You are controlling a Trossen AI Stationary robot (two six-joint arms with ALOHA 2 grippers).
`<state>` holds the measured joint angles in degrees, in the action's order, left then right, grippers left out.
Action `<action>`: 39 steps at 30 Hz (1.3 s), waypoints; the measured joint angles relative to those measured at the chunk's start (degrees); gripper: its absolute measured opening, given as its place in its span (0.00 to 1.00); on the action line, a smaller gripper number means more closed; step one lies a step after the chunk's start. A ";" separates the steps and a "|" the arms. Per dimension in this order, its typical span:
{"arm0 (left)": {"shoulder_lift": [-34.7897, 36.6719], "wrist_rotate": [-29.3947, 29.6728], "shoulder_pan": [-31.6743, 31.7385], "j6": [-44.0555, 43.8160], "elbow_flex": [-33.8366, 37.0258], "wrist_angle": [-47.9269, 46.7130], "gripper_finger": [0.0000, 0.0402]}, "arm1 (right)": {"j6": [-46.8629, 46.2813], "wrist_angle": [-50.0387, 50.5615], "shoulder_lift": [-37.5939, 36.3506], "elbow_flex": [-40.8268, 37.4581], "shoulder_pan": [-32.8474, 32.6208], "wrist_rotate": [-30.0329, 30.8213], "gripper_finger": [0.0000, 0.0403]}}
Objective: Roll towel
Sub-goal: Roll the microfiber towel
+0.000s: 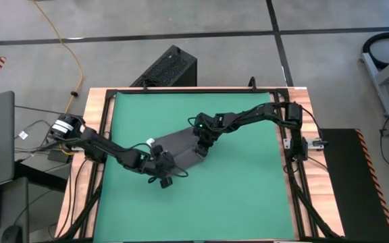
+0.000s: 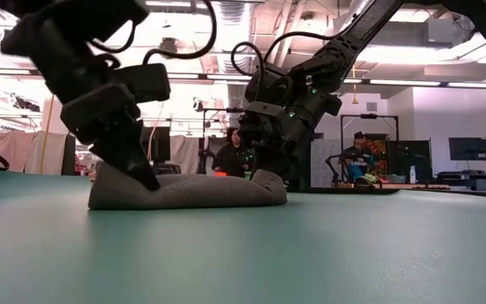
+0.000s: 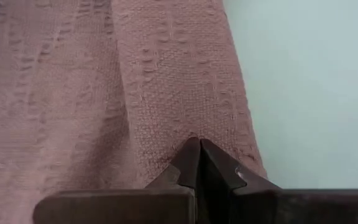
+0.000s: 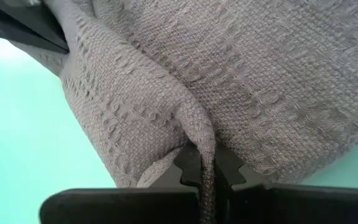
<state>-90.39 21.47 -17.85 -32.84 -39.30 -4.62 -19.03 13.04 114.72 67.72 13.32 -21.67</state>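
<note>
The dark grey towel (image 1: 181,144) lies in the middle of the green mat (image 1: 235,196) as a low, folded-over strip (image 2: 184,192). My left gripper (image 1: 162,164) is shut at the towel's near-left end; in the low view it stands at the strip's left end (image 2: 138,173). My right gripper (image 1: 203,146) is shut on the towel's right end, and also shows in the low view (image 2: 268,173). In both wrist views the cloth fills most of the picture. A small white tag shows at the towel's left end in the high view. My left gripper has its two empty fingertips (image 3: 188,163) shut, at the cloth close to one long edge (image 3: 194,134). The fingers slant down from above. The towel lies on the mat there. My right gripper pinches a raised fold of the towel (image 4: 199,134) between its two fingers, several layers by the look. The fingers come from above, pointing down. That end bulges up a little (image 2: 267,179), and the rest of the towel lies on the mat.
The green mat covers the table inside a wooden frame (image 1: 100,94) and shows bare on all sides of the towel. A black box (image 1: 167,67) stands on the floor beyond the far edge. People (image 2: 357,160) are in the room behind the table.
</note>
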 joint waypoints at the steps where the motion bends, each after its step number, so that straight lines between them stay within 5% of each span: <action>1: 0.00 -0.01 0.00 -0.63 0.89 0.96 0.00 | 0.00 0.00 0.00 0.00 0.00 0.00 0.05; 5: 0.02 -0.25 0.00 -1.14 2.03 1.52 0.00 | 0.30 -0.36 -0.10 -0.03 -0.02 -0.53 0.07; 19: 0.02 -2.71 0.04 1.72 2.03 -0.09 0.00 | 14.72 15.28 -11.62 -0.24 4.28 4.61 0.45; 24: 0.02 -2.86 0.04 2.54 2.03 -0.07 0.00 | 25.46 14.04 -16.42 -0.24 3.81 -0.88 0.46; 29: 0.02 -4.94 0.33 4.90 2.07 0.73 0.00 | 46.63 14.80 -21.31 -0.04 -1.63 -6.51 0.45; 34: 0.02 -7.73 0.35 6.72 2.08 1.31 0.00 | 68.18 16.95 -20.65 -0.07 -9.64 4.95 0.46; 39: 0.02 -8.88 0.65 8.12 2.07 1.13 0.00 | 69.61 10.27 -19.00 -0.06 -13.43 12.45 0.54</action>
<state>-90.37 12.59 -17.20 -24.72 -37.23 -3.49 50.59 23.31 95.72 67.66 -0.11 -9.22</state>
